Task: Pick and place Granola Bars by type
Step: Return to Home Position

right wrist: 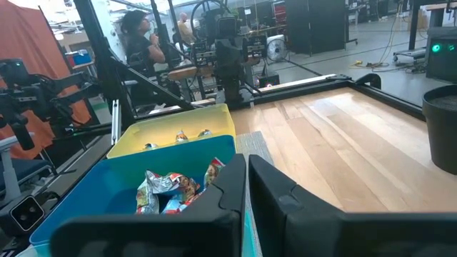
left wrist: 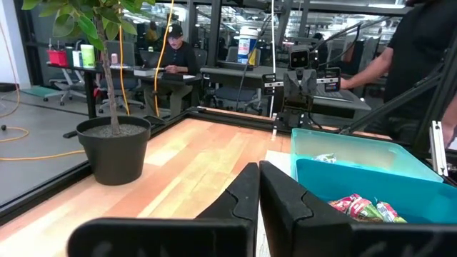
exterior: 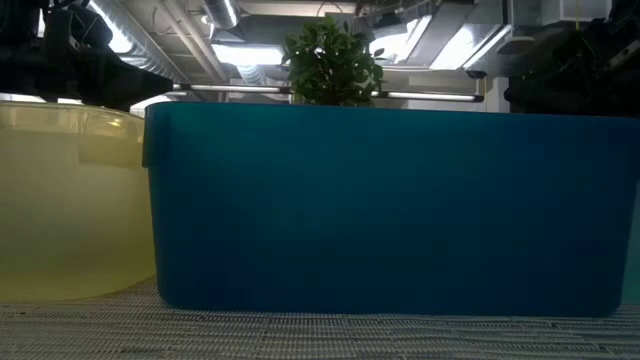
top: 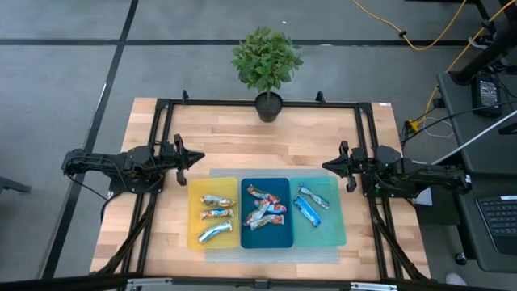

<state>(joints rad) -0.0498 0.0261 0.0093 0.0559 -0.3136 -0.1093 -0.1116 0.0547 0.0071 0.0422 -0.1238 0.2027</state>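
Note:
Three trays sit side by side on a grey mat near the table's near edge. The yellow tray (top: 213, 213) holds three orange-brown and silver granola bars (top: 216, 215). The dark blue tray (top: 266, 212) holds several red and silver bars (top: 265, 210). The teal tray (top: 317, 211) holds two blue bars (top: 310, 204). My left gripper (top: 199, 158) hovers shut, left of and beyond the trays, pointing right; its fingers (left wrist: 258, 187) meet. My right gripper (top: 326, 166) hovers shut by the teal tray's far right corner, pointing left; its fingers (right wrist: 245, 178) meet too.
A potted plant (top: 267, 66) stands at the middle of the table's far edge. A black frame (top: 166, 113) rims the table. Bare wood (top: 266, 145) lies between the grippers and beyond the trays. People sit and stand at desks in the room behind.

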